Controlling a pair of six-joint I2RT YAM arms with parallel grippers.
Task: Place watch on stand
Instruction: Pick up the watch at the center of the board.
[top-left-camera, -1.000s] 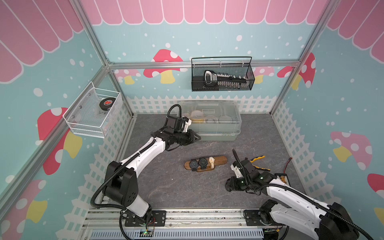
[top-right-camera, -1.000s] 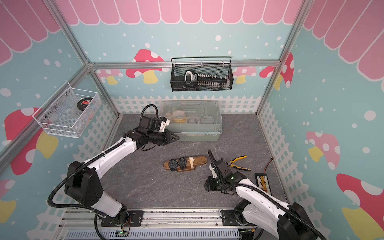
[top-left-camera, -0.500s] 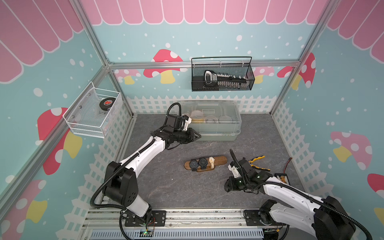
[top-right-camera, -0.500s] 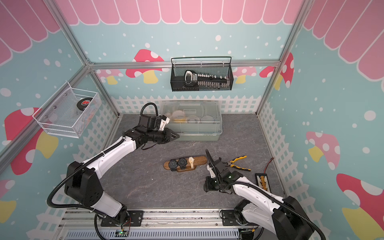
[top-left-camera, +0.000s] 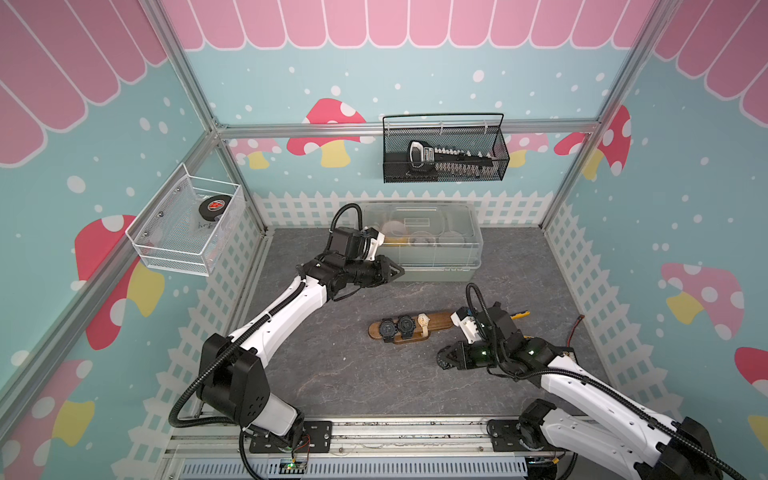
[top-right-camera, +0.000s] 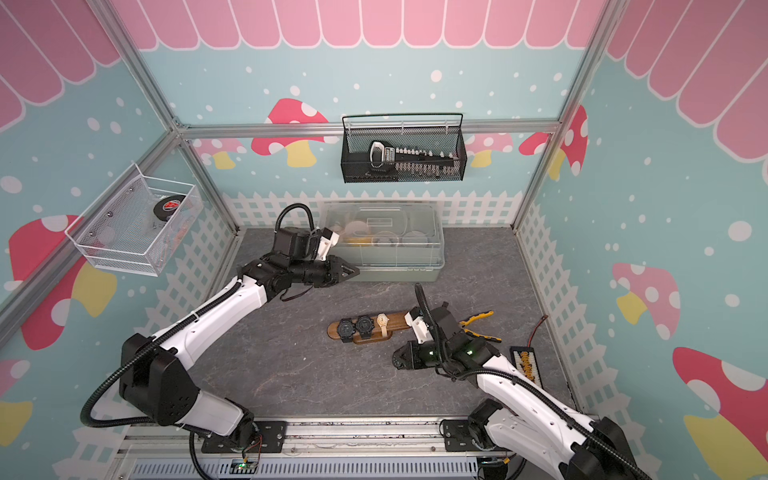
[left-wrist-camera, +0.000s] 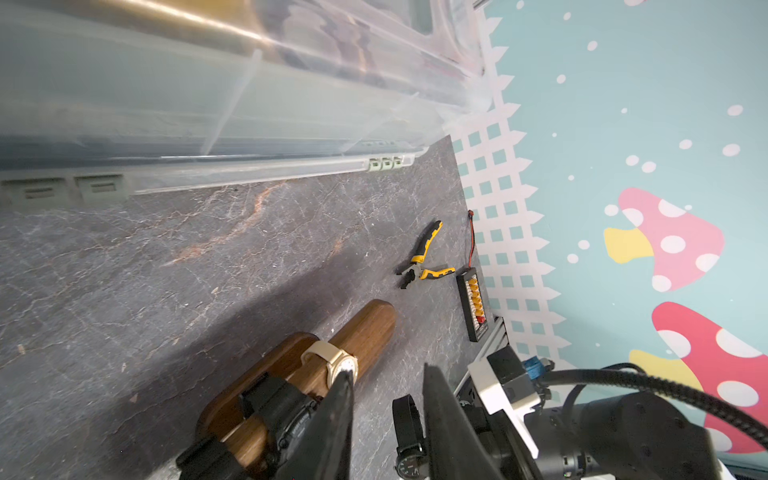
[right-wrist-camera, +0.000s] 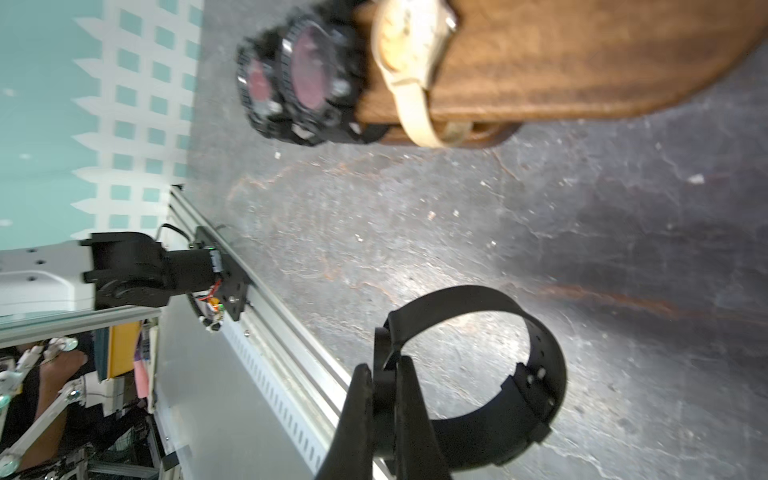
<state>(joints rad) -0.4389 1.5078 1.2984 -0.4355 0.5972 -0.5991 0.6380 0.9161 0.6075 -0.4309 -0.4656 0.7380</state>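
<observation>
The wooden stand (top-left-camera: 438, 321) lies mid-table and carries two black watches (top-left-camera: 397, 327) and a beige watch (top-left-camera: 423, 320). In front of it, low over the table, my right gripper (top-left-camera: 443, 360) is shut on a black watch (right-wrist-camera: 540, 374); the right wrist view shows its jaws (right-wrist-camera: 384, 374) pinching the case while the strap loop hangs free. In the left wrist view that watch (left-wrist-camera: 409, 419) shows beside the stand (left-wrist-camera: 365, 332). My left gripper (top-left-camera: 397, 272) hovers by the clear box's front, open a little, with nothing between its fingers (left-wrist-camera: 345, 399).
A clear lidded box (top-left-camera: 432, 249) stands at the back. Yellow pliers (top-right-camera: 478, 320), a connector strip (top-right-camera: 525, 365) and a red wire (top-right-camera: 540, 328) lie right of the stand. A black wire basket (top-left-camera: 444, 158) and a white one (top-left-camera: 187, 224) hang on the walls.
My right gripper's jaws have closed onto the black watch and shifted slightly left. The left arm has hardly moved.
</observation>
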